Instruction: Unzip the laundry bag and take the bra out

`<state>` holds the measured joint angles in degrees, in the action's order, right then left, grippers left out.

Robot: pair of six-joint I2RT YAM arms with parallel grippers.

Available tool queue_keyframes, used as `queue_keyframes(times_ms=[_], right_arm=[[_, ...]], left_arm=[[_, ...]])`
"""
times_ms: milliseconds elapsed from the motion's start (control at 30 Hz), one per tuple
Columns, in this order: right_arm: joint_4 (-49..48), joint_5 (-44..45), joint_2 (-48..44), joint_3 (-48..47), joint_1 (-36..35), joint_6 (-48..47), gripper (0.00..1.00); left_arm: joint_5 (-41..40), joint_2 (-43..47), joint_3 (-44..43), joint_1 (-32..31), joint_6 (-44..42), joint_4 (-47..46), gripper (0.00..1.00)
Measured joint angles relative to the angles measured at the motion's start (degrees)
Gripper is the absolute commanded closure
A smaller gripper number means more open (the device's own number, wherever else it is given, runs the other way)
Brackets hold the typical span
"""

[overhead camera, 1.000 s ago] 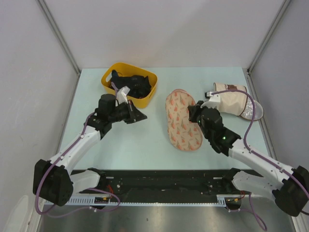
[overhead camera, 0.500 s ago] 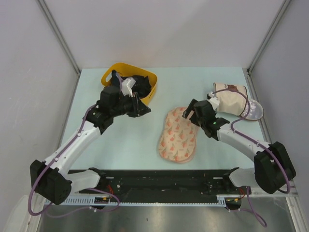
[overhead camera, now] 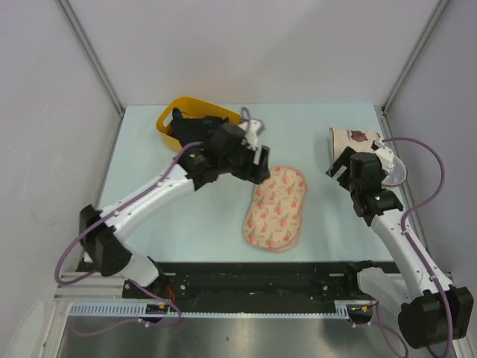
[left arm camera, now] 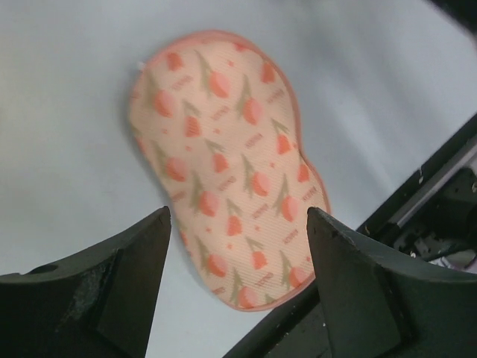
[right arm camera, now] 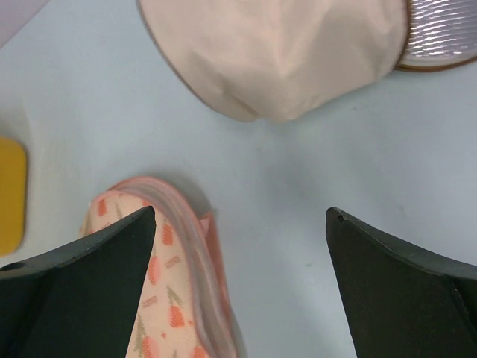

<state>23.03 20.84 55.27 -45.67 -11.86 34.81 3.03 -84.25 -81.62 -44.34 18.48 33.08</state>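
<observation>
Finds the laundry bag flat at mid-table, directly under the left gripper, fingers spread and empty. Places the right gripper, likewise spread and empty, just right of its far end.

**Table layout as I read it from my feeds**

Laundry bag: flat on the table, centre, towards the near edge.
Bin: far left, clothing inside.
Cylinder bag: far right, on its side, apart from the laundry bag.
Left gripper: over the laundry bag's far end.
Right gripper: between both bags.
</observation>
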Motion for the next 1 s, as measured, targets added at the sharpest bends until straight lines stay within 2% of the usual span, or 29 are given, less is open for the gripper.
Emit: queue_keyframes(times_ms=[167,400,500,600,767,833,933,1000], right_arm=[[5.05,1.03,-5.33,0.13,4.7,-1.14,0.0],[7.82,0.2,-9.75,0.22,10.71,-3.65,0.0],[8.68,-0.37,-9.75,0.37,11.23,-4.04,0.0],[9.05,-0.9,-9.86,0.59,11.23,-4.07,0.0],[9.22,-1.97,-9.9,0.83,11.23,-4.07,0.0],[9.22,-2.27,-9.9,0.85,11.23,-4.04,0.0],[9.25,-2.58,-9.9,0.87,11.23,-4.0,0.0],[9.22,-3.04,-9.92,0.87,11.23,-3.98,0.02]], left_arm=[[-3.5,-12.59,-3.61,-11.82,1.03,1.62,0.22],[-12.59,-29.68,-16.92,-20.24,1.6,10.34,0.24],[-14.47,-31.74,-19.12,-22.03,1.68,11.58,0.29],[-16.68,-33.35,-21.81,-22.69,2.82,13.05,0.3],[-21.03,-40.74,-31.93,-22.69,4.92,15.1,0.31],[-21.77,-42.38,-32.65,-22.62,5.16,14.73,0.32],[-23.56,-44.96,-33.57,-22.62,5.57,15.23,0.37],[-25.22,-47.3,-35.04,-22.62,5.7,16.06,0.45]])
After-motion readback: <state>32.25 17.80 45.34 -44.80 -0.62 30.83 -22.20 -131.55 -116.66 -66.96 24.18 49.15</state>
